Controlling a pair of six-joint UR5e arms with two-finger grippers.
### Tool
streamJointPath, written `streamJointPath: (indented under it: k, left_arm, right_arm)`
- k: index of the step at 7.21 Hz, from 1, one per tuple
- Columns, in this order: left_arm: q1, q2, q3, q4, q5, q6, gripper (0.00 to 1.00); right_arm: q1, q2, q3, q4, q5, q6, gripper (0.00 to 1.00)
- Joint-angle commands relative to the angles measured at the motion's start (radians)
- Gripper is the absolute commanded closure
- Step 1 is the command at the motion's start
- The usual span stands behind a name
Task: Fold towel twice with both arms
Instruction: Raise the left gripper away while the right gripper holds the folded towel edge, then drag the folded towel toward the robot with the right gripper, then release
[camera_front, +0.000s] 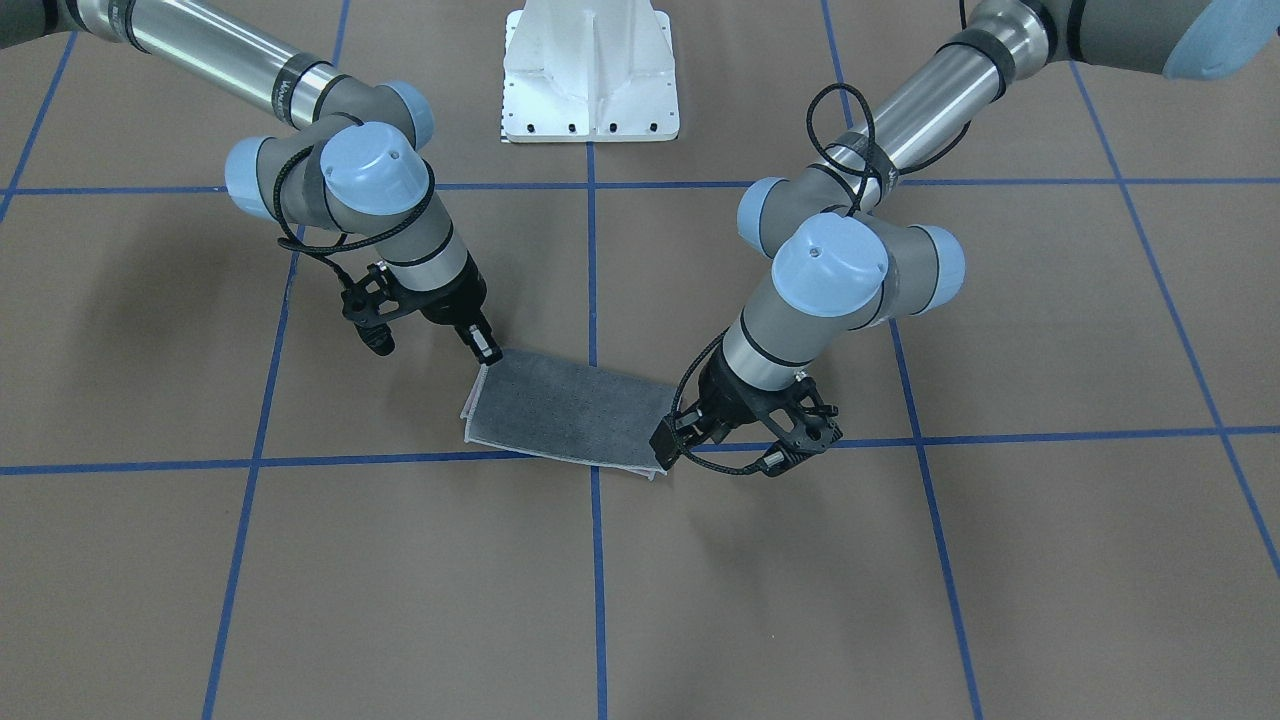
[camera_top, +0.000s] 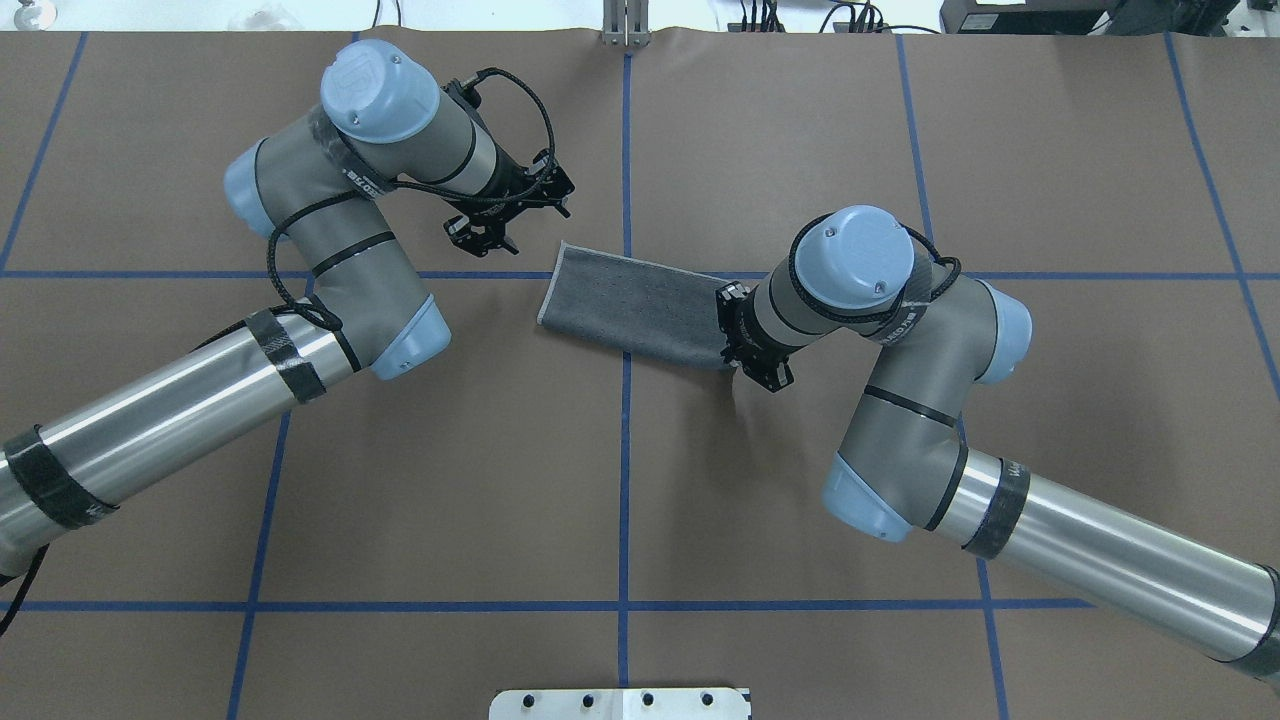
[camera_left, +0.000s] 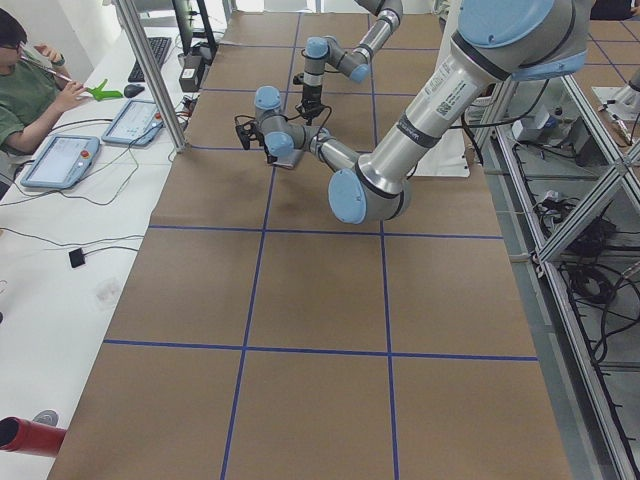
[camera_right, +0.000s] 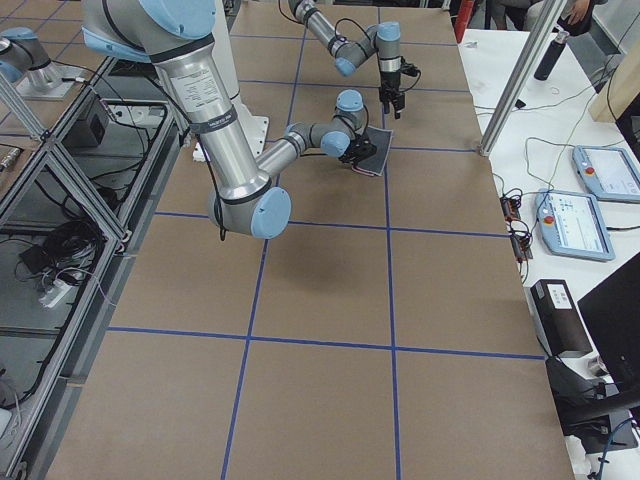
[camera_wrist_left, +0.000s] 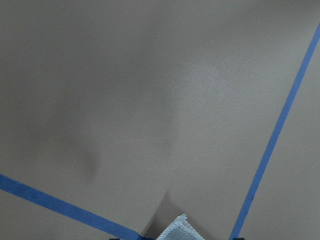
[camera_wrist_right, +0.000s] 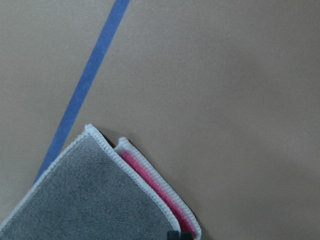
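Two arms extend over the tabletop (camera_front: 1000, 600), the left arm (camera_top: 340, 250) from the robot's left and the right arm (camera_top: 905, 400) from its right, both wrists bent down toward the towel (camera_front: 570, 410). The towel lies flat near the middle of the tabletop, folded into a long rectangle with its dark grey face up. It straddles the central strip of blue tape (camera_front: 597, 560). Its long axis runs left to right, a little skewed, with the right end nearer the robot than the left end.

The right wrist view shows two layers at one corner. The grey upper layer is on top, and just beyond it is a strip of pink (camera_wrist_right: 152, 187) from the lower layer. Each layer is edged by the pale stitched border (camera_wrist_right: 129, 172).

The right arm's jaws are at the near right corner of the towel. In the wrist view their dark tips sit close together, clenched, on the towel's edge, though I cannot tell whether cloth is pinched between them. The left arm's jaws hang at the far left corner, and a pale corner of cloth shows at the bottom edge of the left wrist view. These jaws are released.

A white pedestal (camera_front: 590, 70) stands at the robot's edge of the tabletop, between the two arms.
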Motion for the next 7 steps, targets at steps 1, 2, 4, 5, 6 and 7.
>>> streamJointPath:
  k: [1,2,4,5,6,7]
  left_arm:
    - [-0.001,0.001,-0.001,0.000,-0.002,0.000,0.20]
    - [-0.003,0.001,-0.001,0.000,-0.002,0.000,0.20]
    - [-0.004,0.002,-0.001,0.000,-0.002,0.000,0.20]
    - [-0.004,0.002,-0.001,0.000,-0.002,-0.003,0.20]
    - [-0.004,0.002,-0.001,0.000,0.000,-0.005,0.20]
    - [-0.006,0.002,-0.001,0.000,-0.002,-0.005,0.20]
  right_arm:
    - [-0.002,-0.012,0.059,0.004,0.018,-0.003,1.00]
    - [-0.024,-0.015,0.099,0.004,0.032,-0.002,1.00]
    - [-0.098,-0.009,0.124,0.004,0.021,0.003,1.00]
    - [-0.124,-0.003,0.131,0.004,0.022,0.003,1.00]
    - [-0.161,0.020,0.133,0.004,0.022,0.003,1.00]
    - [-0.193,0.064,0.124,-0.001,0.021,-0.002,1.00]
